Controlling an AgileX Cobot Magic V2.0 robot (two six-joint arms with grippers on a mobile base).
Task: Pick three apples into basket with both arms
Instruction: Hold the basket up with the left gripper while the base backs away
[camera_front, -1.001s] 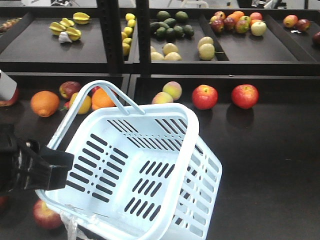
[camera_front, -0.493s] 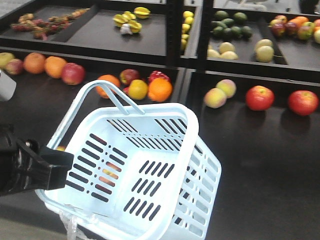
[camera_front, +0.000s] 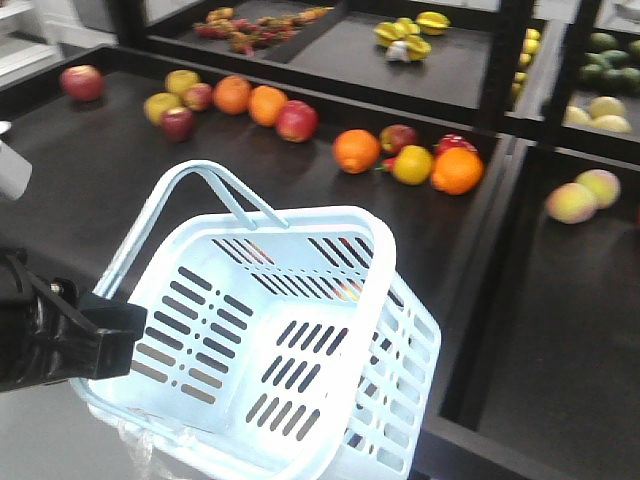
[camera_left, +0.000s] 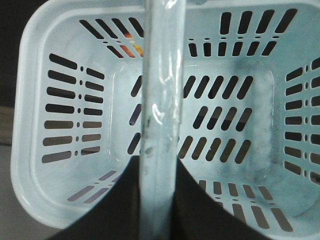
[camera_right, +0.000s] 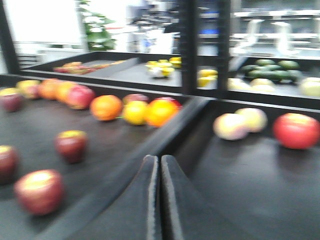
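The pale blue basket (camera_front: 375, 250) hangs tilted in the middle of the front view, with nothing inside it. My left gripper (camera_front: 105, 335) is shut on its loop handle (camera_left: 160, 100), which runs between the jaws in the left wrist view (camera_left: 157, 172). Dark red apples lie on the black shelf behind: one (camera_front: 297, 120) beside the oranges, one (camera_front: 178, 122) further left, one (camera_front: 82, 80) at the far left. The blurred right wrist view shows my right gripper (camera_right: 159, 160) shut on nothing, above the shelf, with red apples (camera_right: 39, 191) (camera_right: 71, 145) to its left.
Oranges (camera_front: 356, 150) (camera_front: 457, 170) and a yellow fruit (camera_front: 412, 164) lie in a row behind the basket. Peaches (camera_front: 585, 195) sit in the tray to the right, past a raised divider (camera_front: 495, 240). Black shelf posts (camera_front: 505, 50) and an upper shelf with star fruit (camera_front: 405, 35) stand behind.
The front view has swung left along the shelf, so the fruit has slid rightward in the picture. The basket stays in the same place in the view, still held by my left gripper.
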